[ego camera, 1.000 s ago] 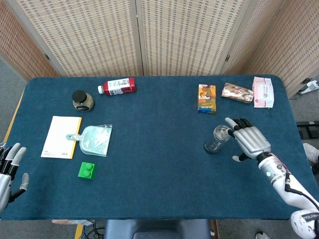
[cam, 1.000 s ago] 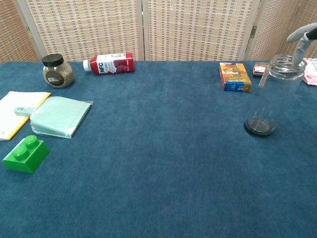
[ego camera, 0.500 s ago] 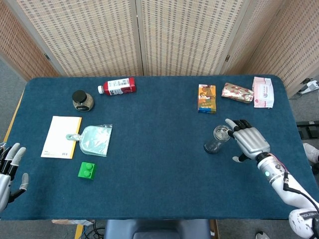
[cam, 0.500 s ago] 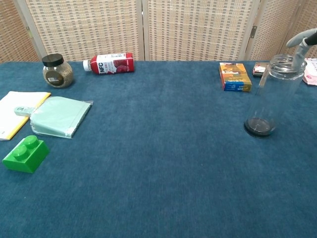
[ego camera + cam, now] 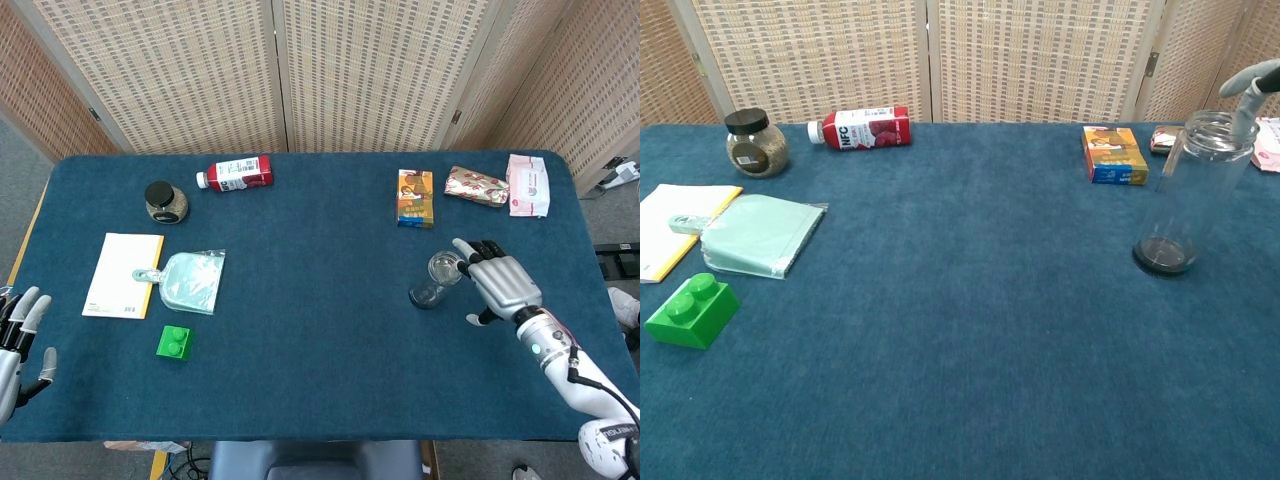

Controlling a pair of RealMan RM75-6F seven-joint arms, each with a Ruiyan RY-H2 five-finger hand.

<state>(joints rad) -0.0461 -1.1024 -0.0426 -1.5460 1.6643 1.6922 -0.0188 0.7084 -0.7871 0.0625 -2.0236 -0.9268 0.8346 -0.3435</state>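
The right hand (image 5: 500, 281) stands beside the clear glass jar (image 5: 437, 279), fingers spread and holding nothing. In the head view one fingertip lies at the jar's rim on the hand's side; in the chest view a grey fingertip (image 5: 1252, 80) shows just above and behind the rim. Whether it touches the glass cannot be told. No finger wraps the jar's body.

The jar stands upright on the blue table (image 5: 320, 330), lidless, with a dark base, directly ahead of the right hand's fingertips, toward the table's middle.

Status, as a judgement: the right hand is close to the jar, but no grasp is made. The jar rests with its full base on the cloth.

The left hand (image 5: 18, 345) sits at the table's near edge on the far side from the jar, fingers apart, holding nothing. Nearest to it are the green block (image 5: 174, 342) and the yellow-edged booklet (image 5: 123, 275), with a pale green dustpan in clear wrap overlapping the booklet's edge.

Beyond the right hand's fingertips, toward the screen, lie an orange box (image 5: 415, 198), a red patterned packet (image 5: 477, 186) and a pink tissue pack (image 5: 527, 185). Well apart on the left hand's side are a dark-lidded round jar (image 5: 165, 202) and a red bottle (image 5: 235, 173) lying on its side.
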